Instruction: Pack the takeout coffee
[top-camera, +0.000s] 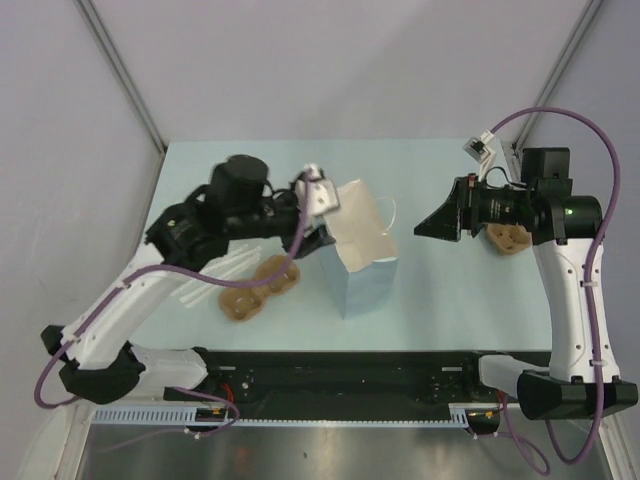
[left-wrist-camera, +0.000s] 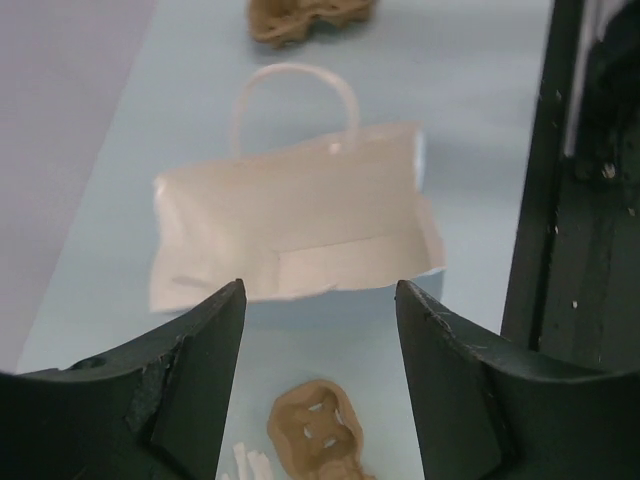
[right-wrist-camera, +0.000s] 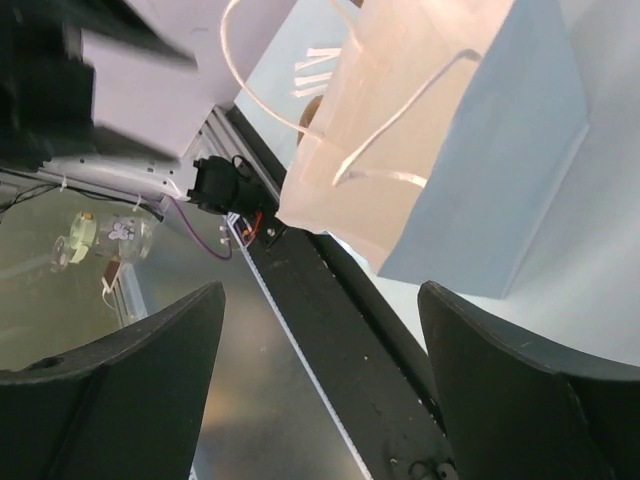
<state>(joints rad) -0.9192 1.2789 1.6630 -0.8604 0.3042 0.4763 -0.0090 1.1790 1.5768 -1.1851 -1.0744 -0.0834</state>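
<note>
The takeout coffee does not show in any view. A white paper bag (top-camera: 362, 240) with thin handles stands in the middle of the table; it also shows in the left wrist view (left-wrist-camera: 300, 220) and the right wrist view (right-wrist-camera: 400, 130). My left gripper (top-camera: 318, 240) is open and empty, just left of the bag; in its wrist view (left-wrist-camera: 320, 290) the jaws stand wide apart. My right gripper (top-camera: 425, 228) is open and empty, raised to the right of the bag and pointing at it, and its wrist view (right-wrist-camera: 320, 290) shows the jaws wide apart.
A brown pulp cup carrier (top-camera: 258, 285) lies left of the bag, under my left arm, and shows in the left wrist view (left-wrist-camera: 315, 430). A second carrier (top-camera: 508, 237) lies under my right wrist. White strips (top-camera: 200, 285) lie at the left. The black base rail (top-camera: 340, 375) runs along the near edge.
</note>
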